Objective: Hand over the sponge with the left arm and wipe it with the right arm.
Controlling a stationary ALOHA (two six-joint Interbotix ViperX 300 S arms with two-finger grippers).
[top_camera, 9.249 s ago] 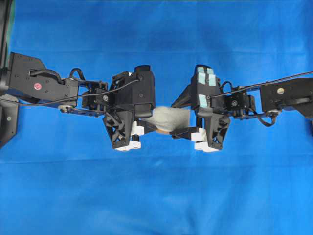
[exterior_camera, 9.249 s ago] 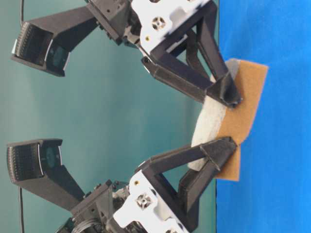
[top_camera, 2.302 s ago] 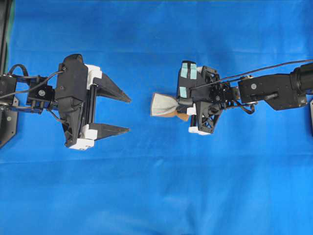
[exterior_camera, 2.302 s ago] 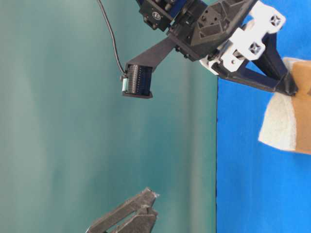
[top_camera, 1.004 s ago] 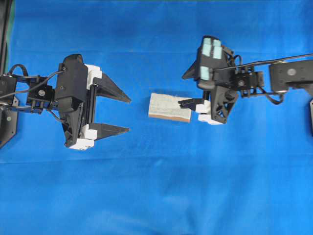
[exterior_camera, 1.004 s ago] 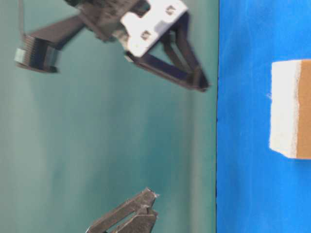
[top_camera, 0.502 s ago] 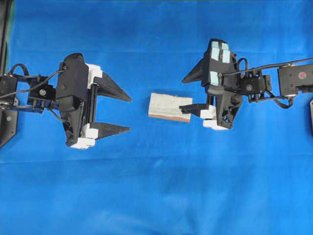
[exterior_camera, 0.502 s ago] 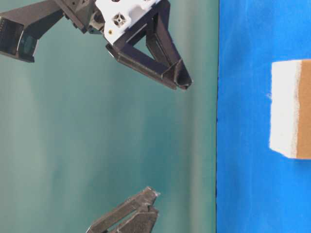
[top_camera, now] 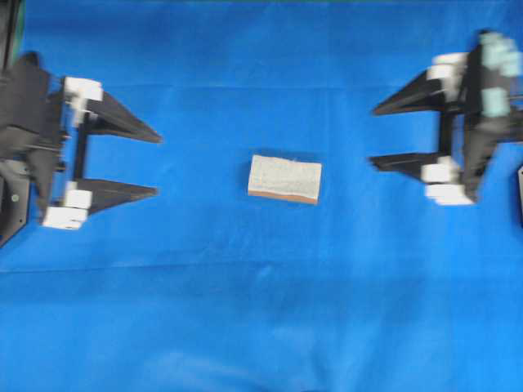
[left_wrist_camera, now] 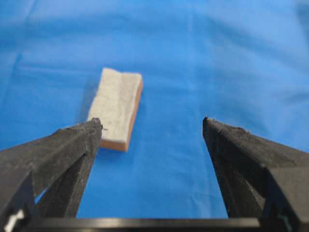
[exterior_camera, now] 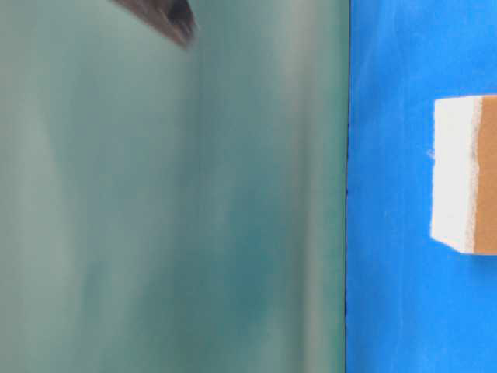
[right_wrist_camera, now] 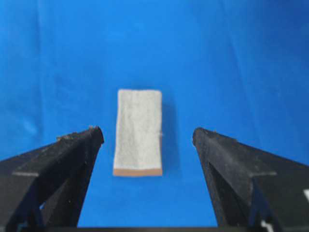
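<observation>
Between the left tool (top_camera: 155, 164) and right tool (top_camera: 374, 135), both spread wide and empty, the sponge (top_camera: 284, 179) is left flat on the blue tabletop (top_camera: 261, 310), apparently released.

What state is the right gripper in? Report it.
Open. The right gripper has its jaws spread wide with nothing between them; the sponge lies apart on the cloth.

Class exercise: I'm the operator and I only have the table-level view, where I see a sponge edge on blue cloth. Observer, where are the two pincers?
Observer: Both are apart from the sponge; the left pincer sits far left in the overhead view.
Operator: And the other one?
Observer: The right pincer sits far right.
Operator: Are they holding anything?
Observer: No, both stand open and empty.
Operator: How does the sponge lie?
Observer: Flat on the cloth, grey side up.
</observation>
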